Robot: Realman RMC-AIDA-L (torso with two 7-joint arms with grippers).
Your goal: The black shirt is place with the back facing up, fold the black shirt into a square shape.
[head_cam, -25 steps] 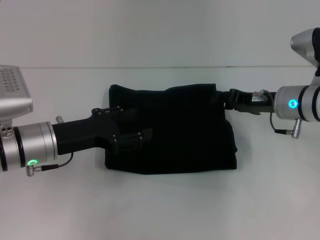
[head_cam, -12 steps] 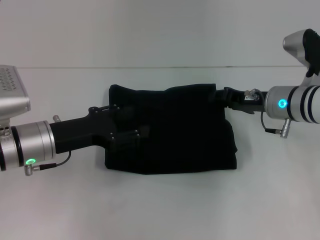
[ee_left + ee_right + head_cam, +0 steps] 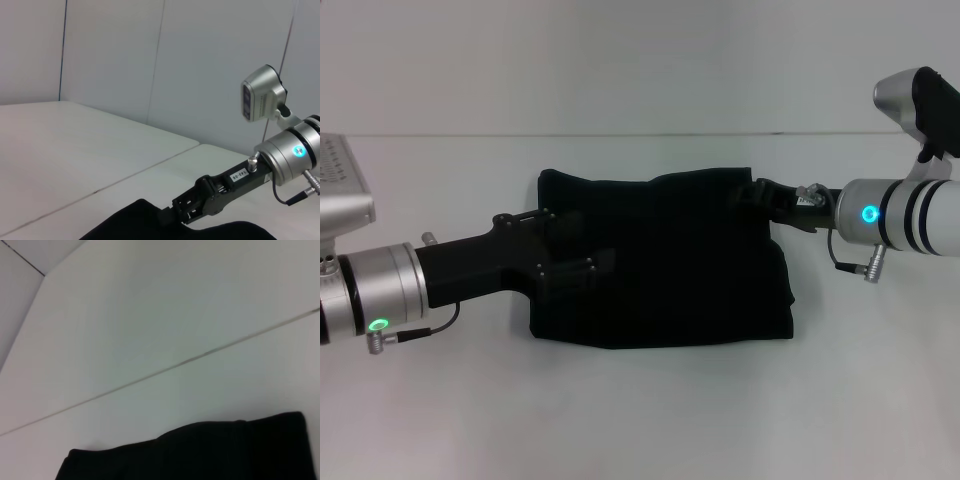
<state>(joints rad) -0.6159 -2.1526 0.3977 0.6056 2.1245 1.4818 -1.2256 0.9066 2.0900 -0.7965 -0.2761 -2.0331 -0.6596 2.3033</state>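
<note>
The black shirt (image 3: 690,260) lies folded into a rough rectangle in the middle of the white table (image 3: 640,410). My left gripper (image 3: 595,268) reaches in from the left and hovers well above the shirt's left part, black against black. From the right, my right gripper (image 3: 752,192) sits at the shirt's far right corner. The left wrist view shows that right gripper (image 3: 182,215) touching the shirt's (image 3: 145,225) edge. In the right wrist view only the shirt's far edge (image 3: 200,450), bare table and a bit of wall appear.
A thin seam (image 3: 620,134) runs across the table behind the shirt. A pale wall (image 3: 150,60) stands beyond the table's far edge. White tabletop surrounds the shirt on all sides.
My right arm has slid left, bringing its gripper onto the shirt's far right corner. The left arm has drawn back slightly to the left. The shirt's outline looks unchanged.
</note>
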